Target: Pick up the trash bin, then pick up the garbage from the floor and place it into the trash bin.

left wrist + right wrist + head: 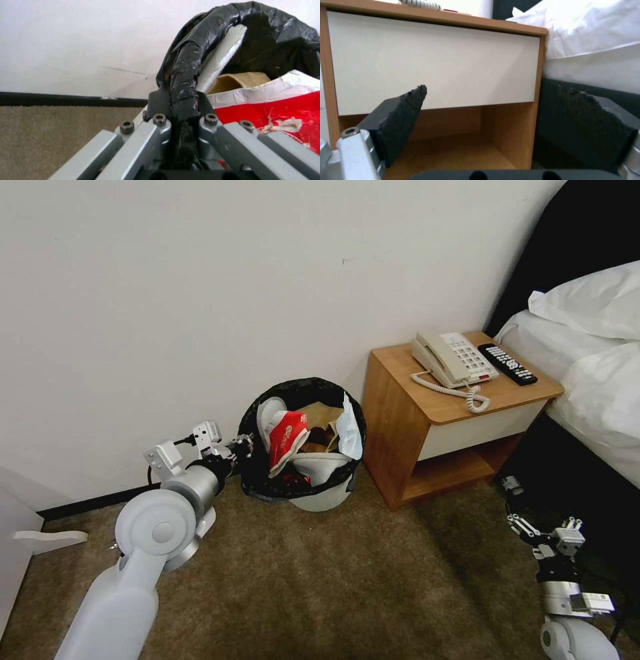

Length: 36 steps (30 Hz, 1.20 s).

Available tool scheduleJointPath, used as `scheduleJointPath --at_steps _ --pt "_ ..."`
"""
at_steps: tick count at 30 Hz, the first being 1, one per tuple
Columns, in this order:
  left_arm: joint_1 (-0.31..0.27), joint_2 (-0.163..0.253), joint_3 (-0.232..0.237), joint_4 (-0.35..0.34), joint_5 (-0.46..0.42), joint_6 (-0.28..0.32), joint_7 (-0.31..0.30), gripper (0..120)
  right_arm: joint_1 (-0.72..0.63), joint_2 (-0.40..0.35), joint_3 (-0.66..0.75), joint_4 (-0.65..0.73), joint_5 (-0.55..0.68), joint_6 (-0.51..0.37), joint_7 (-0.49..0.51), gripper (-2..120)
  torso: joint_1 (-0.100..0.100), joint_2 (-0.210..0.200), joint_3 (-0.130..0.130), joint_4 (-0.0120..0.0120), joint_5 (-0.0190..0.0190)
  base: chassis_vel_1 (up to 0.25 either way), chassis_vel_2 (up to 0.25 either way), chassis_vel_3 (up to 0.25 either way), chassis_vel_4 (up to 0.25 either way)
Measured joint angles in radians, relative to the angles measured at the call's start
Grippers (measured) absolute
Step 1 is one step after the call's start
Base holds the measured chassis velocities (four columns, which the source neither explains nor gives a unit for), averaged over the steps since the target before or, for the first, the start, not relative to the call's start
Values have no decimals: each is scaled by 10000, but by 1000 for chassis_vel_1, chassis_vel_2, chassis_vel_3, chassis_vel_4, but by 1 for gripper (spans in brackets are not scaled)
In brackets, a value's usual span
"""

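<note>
The trash bin (328,499), white with a black bag over its rim, sits tilted toward me against the wall beside the nightstand. My left gripper (244,446) is shut on its near-left rim; in the left wrist view the fingers (156,101) clamp the black bag's folded edge (186,75). The garbage lies inside it: a red paper cup (287,437), a brown paper bag (323,416), a pale-blue face mask (349,431) and a white slipper (270,411). My right gripper (527,513) hangs open and low at the right, facing the nightstand's drawer front (453,62).
The wooden nightstand (397,447) carries a telephone (453,359) and a remote (508,363). The bed (600,353) with white linen is at the right. Beige-brown carpet floor (320,587) stretches in front. A white strip (50,540) lies by white furniture at the left edge.
</note>
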Motion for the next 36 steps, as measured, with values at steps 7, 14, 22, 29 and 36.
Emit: scheduleJointPath --at_steps 7,14,22,29,36 --pt "-28 -9 19 46 -5 0 4 4 93 21 -13 -75 -76 98 -9 100 0 0 1 0 0 0 0 0 0" --pt "-29 -5 26 63 -12 0 17 4 209 96 -66 -152 -207 193 -51 100 0 -1 1 0 0 0 0 0 0" --pt "-29 -5 21 90 -13 -2 27 4 276 126 -201 -191 -171 99 -10 100 0 0 1 0 0 0 0 0 0" --pt "-33 -14 33 111 -11 -5 32 4 349 85 -315 -263 -102 157 -15 100 0 0 2 0 -1 -26 16 22 -17" --pt "-59 5 23 110 -18 -8 32 4 367 53 -328 -250 -89 157 -20 100 0 0 1 0 0 -9 9 15 -10"
